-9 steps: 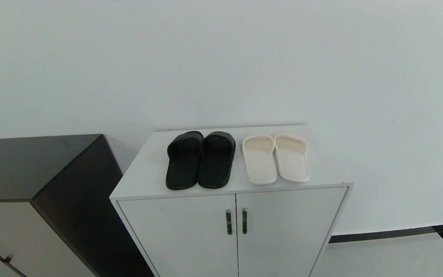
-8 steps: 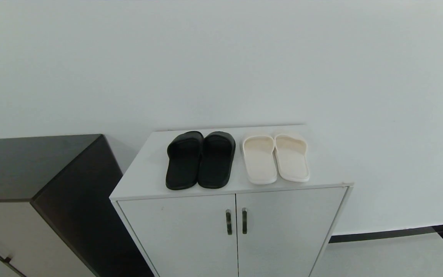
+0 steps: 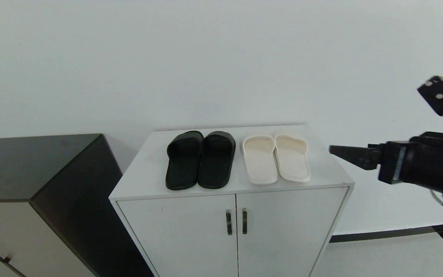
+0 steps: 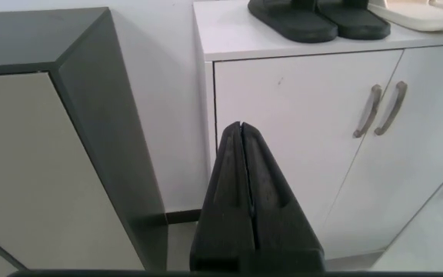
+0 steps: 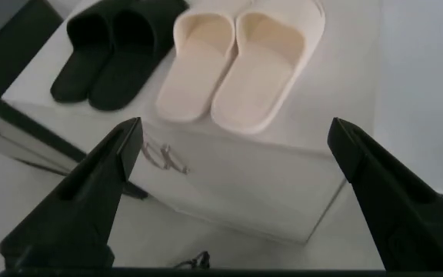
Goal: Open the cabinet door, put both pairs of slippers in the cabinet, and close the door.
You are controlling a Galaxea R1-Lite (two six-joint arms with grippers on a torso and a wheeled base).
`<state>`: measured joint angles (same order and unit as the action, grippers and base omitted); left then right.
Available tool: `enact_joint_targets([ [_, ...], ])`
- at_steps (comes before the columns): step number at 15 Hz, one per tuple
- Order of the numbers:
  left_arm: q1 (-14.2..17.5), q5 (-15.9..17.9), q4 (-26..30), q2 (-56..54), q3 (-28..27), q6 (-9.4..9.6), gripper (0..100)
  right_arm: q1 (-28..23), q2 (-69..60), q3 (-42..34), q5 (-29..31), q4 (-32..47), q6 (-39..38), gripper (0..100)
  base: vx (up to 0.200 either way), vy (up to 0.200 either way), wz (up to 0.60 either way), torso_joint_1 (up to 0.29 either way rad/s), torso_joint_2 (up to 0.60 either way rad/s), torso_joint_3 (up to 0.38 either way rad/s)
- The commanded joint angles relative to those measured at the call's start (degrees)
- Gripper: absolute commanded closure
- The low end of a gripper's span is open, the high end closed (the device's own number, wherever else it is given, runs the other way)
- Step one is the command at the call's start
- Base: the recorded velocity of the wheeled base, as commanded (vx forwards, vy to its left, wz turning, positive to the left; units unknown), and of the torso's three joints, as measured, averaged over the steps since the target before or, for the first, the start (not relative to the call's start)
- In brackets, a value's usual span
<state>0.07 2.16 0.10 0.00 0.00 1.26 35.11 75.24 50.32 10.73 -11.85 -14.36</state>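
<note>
We see a plain pale wall (image 3: 221,57) at the back and a strip of light floor (image 3: 390,254) at lower right. A dark cabinet (image 3: 52,184) with a pale front stands on the left, just beside the white cabinet (image 3: 144,175), which is centre frame. The white cabinet's two doors (image 3: 179,238) are both closed, and the two handles (image 3: 228,222) are upright, side by side at the middle seam. Both pairs sit on the cabinet top, none inside. The black slippers (image 3: 200,159) are on the left half, touching each other, heels toward the front edge. The cream slippers (image 3: 276,159) are on the right half, just beside the black pair, lined up the same way. We see the right gripper (image 5: 234,131) in the air off the cabinet's right side, at about top height and pointing toward the cream pair without touching it; its jaws are spread wide and have hold of nothing. We see the left gripper (image 4: 241,135) lower down, out in front of the white cabinet's left side and near the dark cabinet; its jaws are pressed together with only a thin seam between them, nothing in them.
</note>
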Motion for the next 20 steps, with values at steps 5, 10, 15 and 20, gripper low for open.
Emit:
enact_joint_targets([
  [5,0.1,0.0,0.0,0.0,0.0,0.24,100,3.7,19.4,10.6,9.5,-5.6,0.2,0,0.000,0.000,0.00,0.000,0.00,0.000],
  [10,0.1,0.0,0.0,0.0,0.0,0.24,100,4.2,26.9,17.4,13.9,-5.8,1.1,0,0.000,0.000,0.00,0.000,0.00,0.000],
  [15,0.1,0.0,0.0,0.0,0.0,0.15,100,4.3,34.5,23.3,17.1,-5.8,1.1,0,0.000,0.000,0.00,0.000,0.00,0.000],
  [20,0.1,0.0,0.0,0.0,0.0,0.15,100,4.3,39.2,26.8,18.1,-5.9,1.1,0,0.000,0.000,0.00,0.000,0.00,0.000],
])
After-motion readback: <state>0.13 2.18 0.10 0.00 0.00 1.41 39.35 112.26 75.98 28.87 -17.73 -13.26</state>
